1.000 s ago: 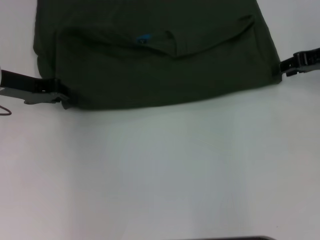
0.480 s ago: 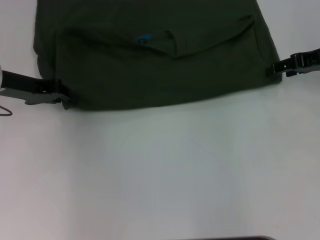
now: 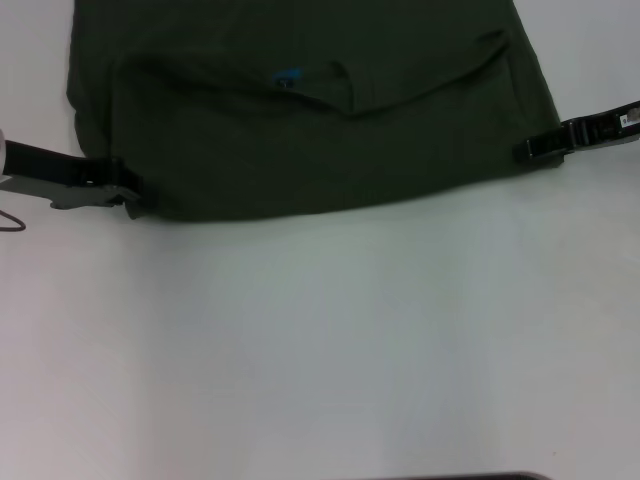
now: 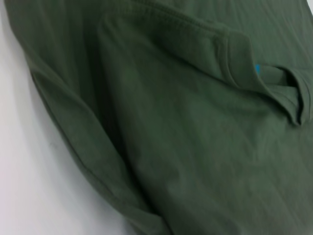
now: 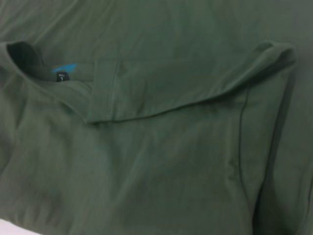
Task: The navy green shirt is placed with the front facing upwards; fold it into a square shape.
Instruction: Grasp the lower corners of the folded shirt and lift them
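The navy green shirt (image 3: 310,110) lies folded across the table's (image 3: 320,340) twelve o'clock half. The right gripper (image 3: 527,149) has slid inward onto its three o'clock edge, seemingly to grab it; the left gripper (image 3: 133,198) stays at the eight o'clock corner. Neither claw's opening can be made out.

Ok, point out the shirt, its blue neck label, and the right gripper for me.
navy green shirt (image 3: 300,150), head view, on the folded body below the collar.
blue neck label (image 3: 289,76), head view, on the label inside the collar.
right gripper (image 3: 532,148), head view, at its tip on the shirt's edge.
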`<state>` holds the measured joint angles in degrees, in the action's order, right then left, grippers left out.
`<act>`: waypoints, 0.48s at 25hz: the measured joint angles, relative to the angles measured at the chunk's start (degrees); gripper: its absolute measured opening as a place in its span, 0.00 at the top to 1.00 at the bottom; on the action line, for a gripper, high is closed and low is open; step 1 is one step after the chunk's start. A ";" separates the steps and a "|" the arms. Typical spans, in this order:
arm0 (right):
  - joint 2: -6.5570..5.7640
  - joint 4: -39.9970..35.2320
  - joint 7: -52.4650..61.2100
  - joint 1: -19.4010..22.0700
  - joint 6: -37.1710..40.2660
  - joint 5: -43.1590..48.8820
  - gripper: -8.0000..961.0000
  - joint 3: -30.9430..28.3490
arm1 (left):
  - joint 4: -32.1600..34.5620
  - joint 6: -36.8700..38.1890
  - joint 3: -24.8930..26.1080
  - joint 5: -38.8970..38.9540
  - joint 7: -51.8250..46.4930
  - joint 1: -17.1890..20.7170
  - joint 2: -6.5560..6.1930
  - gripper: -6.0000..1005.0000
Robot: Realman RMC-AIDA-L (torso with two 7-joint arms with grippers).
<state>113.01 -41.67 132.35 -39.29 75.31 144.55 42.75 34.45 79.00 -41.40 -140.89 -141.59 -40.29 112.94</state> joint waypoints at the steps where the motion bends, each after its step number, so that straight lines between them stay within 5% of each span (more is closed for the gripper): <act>1: 0.03 0.04 -0.17 -0.01 -0.12 0.00 0.21 -0.01 | 0.00 0.00 0.00 0.00 0.00 0.04 0.00 0.90; 12: 0.49 0.73 -1.63 0.10 -2.88 0.00 0.21 -0.34 | 0.00 0.00 0.00 0.00 0.15 0.11 0.09 0.90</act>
<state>113.50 -40.94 130.72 -39.19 72.42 144.56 42.41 34.45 79.00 -41.40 -140.89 -141.44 -40.18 113.03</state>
